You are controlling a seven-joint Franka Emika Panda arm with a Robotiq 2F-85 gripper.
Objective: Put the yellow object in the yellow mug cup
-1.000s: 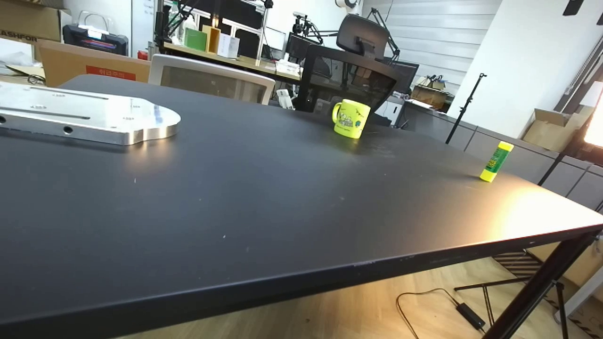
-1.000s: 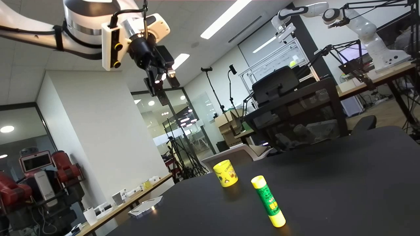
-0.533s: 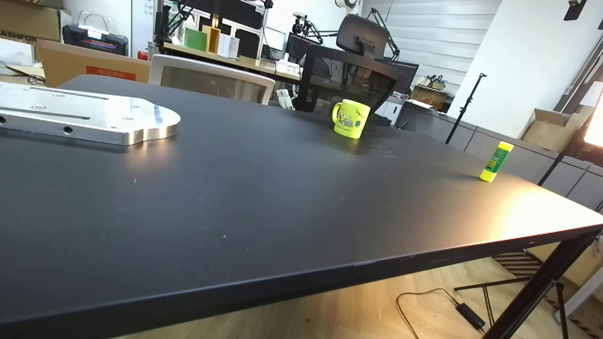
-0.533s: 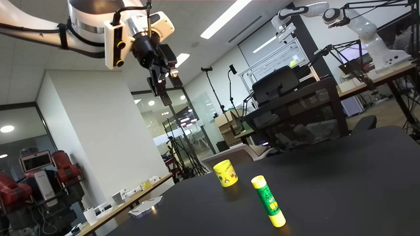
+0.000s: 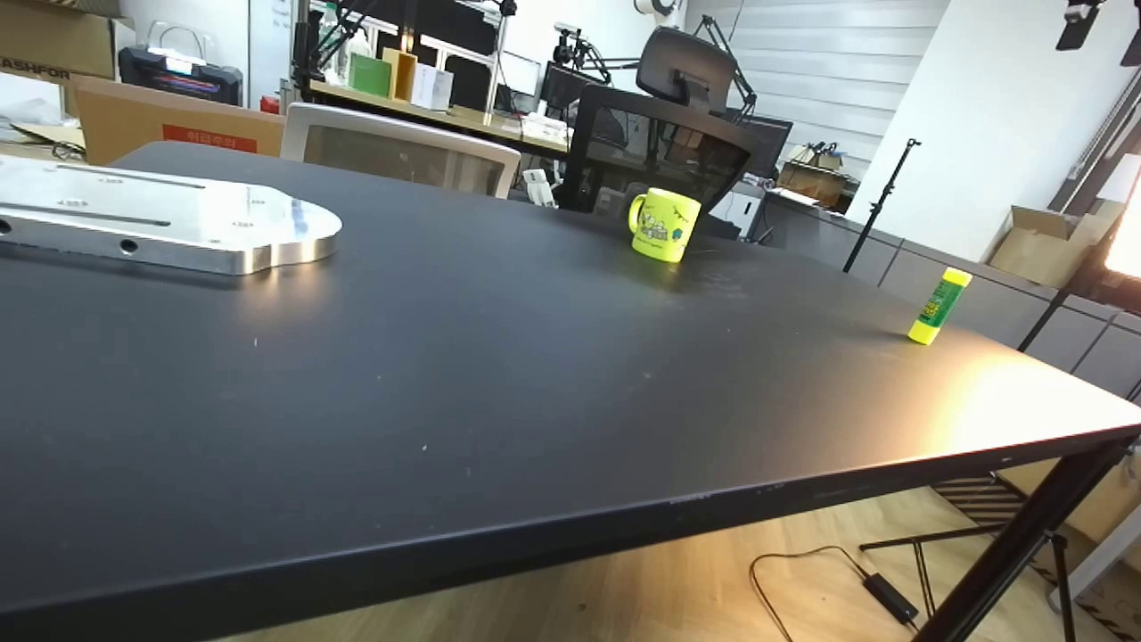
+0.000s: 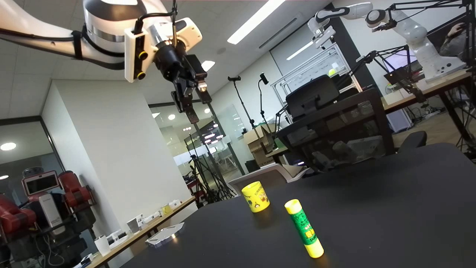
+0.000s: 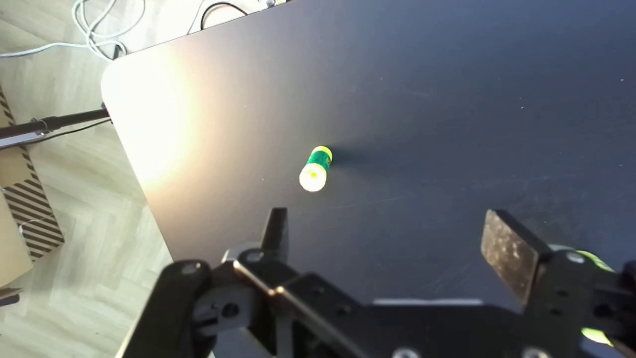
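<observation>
The yellow object is a green glue stick with yellow ends, standing upright on the dark table in both exterior views (image 5: 939,306) (image 6: 305,227). In the wrist view the glue stick (image 7: 318,166) is seen from above, beyond the left fingertip. The yellow mug cup (image 5: 664,225) stands upright with its handle to one side; it also shows in an exterior view (image 6: 255,197). In the wrist view the mug (image 7: 596,336) is mostly hidden behind the right finger. My gripper (image 7: 390,238) is open and empty, high above the table; its fingers show in both exterior views (image 6: 199,107) (image 5: 1104,40).
A thick silver metal plate (image 5: 169,214) lies on the dark table (image 5: 499,383), far from the glue stick; it also shows in an exterior view (image 6: 165,234). The glue stick is near a table edge and corner. Office chairs (image 6: 342,130) stand behind the table.
My gripper has moved rightward and a little lower in an exterior view, its fingertips coming further into the top right of an exterior view. The glue stick and mug have not moved.
</observation>
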